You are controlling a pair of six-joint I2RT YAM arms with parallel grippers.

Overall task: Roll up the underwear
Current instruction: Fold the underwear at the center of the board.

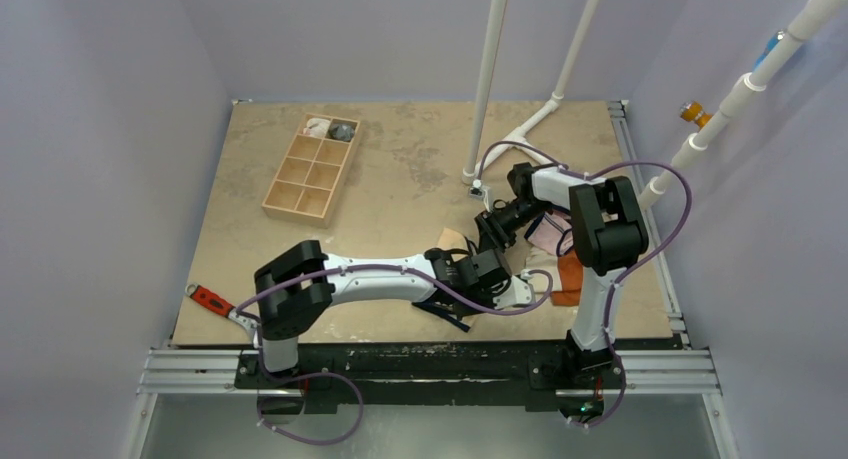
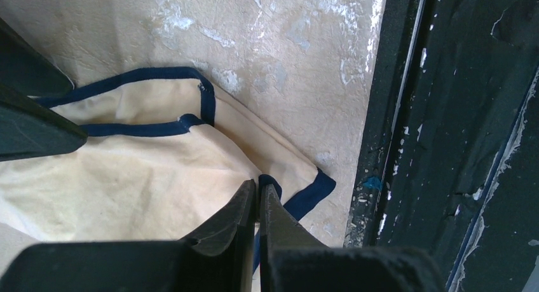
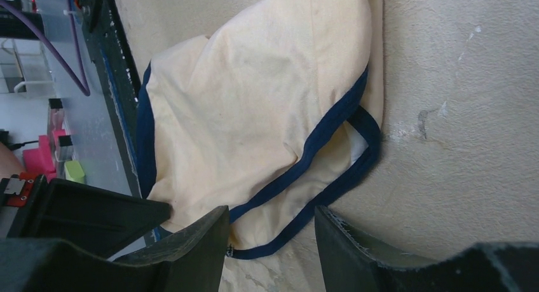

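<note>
Left wrist: left gripper [image 2: 257, 189] pinched shut on underwear [image 2: 140, 177] hem, 6 o'clock. Right gripper [image 3: 270, 238] half-open over its edge, 6 o'clock.

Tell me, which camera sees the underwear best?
The right wrist view: the underwear spreads across most of it. The left wrist view shows a large part; the top view shows only scraps.

Fig.: colours and patterns, bench scene.
Underwear [image 3: 254, 114]: plain pale cream-tan w/ dark navy edging. Table [image 1: 420, 169]: beige, mottled w/ white scuffs. Tray [image 1: 311, 167]: light wood. Arms [image 1: 370, 277]: black & white; cables [image 1: 650, 163] purple. Cloth [image 1: 570, 279] orange; tool handle [image 1: 212, 300] red.
</note>
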